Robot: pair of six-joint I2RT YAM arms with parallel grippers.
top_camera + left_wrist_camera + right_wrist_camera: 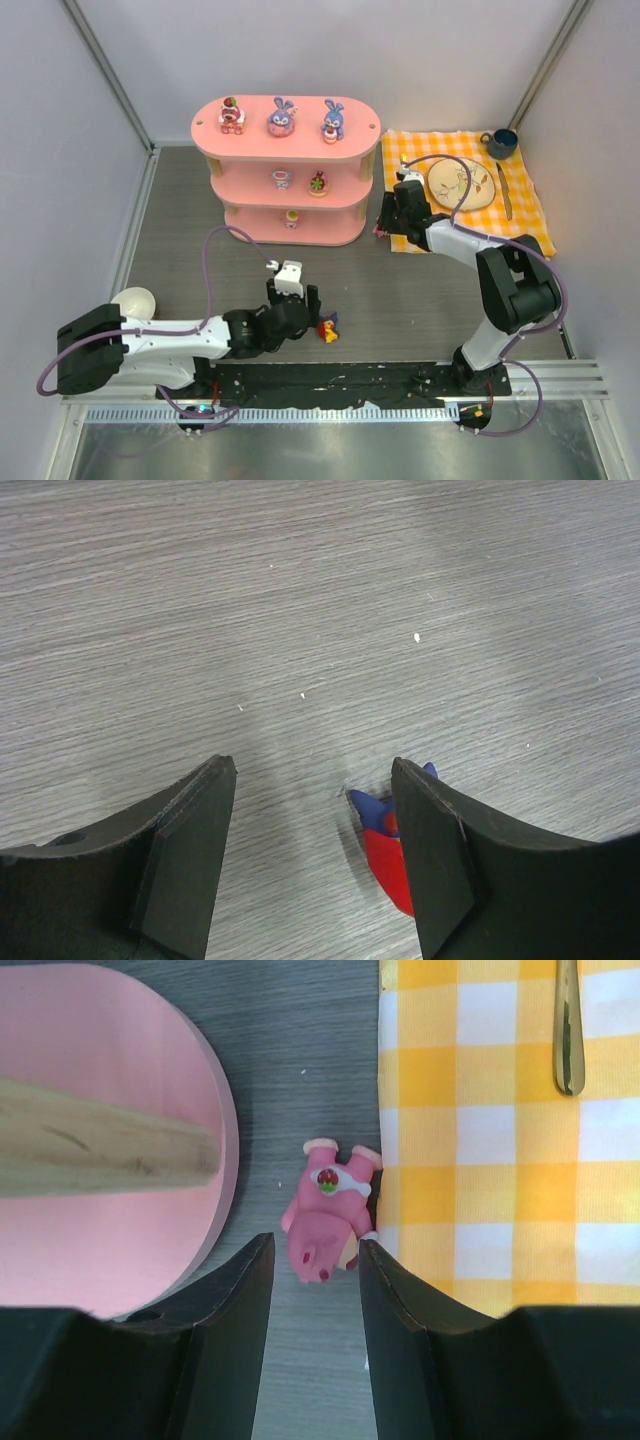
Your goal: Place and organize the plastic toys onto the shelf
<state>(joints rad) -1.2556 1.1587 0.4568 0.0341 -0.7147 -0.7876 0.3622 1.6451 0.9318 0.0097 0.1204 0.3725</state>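
The pink shelf (350,150) holds three toys on its top board, two on the middle board and one on the bottom. A red-yellow-purple toy (327,330) lies on the table. My left gripper (311,317) is open just to the left of it. In the left wrist view the toy (385,850) lies half hidden by the right finger (440,860), and the space between the jaws (312,780) is bare table. My right gripper (393,214) is open and low between shelf and cloth. A pink toy (328,1218) lies on its back there, its head at the tips of that gripper (315,1252).
An orange checked cloth (522,215) at the right carries a plate (461,184), a blue cup (500,143) and a knife (505,192). A white bowl (133,300) sits at the left by my left arm. The shelf's bottom board (100,1240) and wooden post (100,1150) stand close to my right gripper's left.
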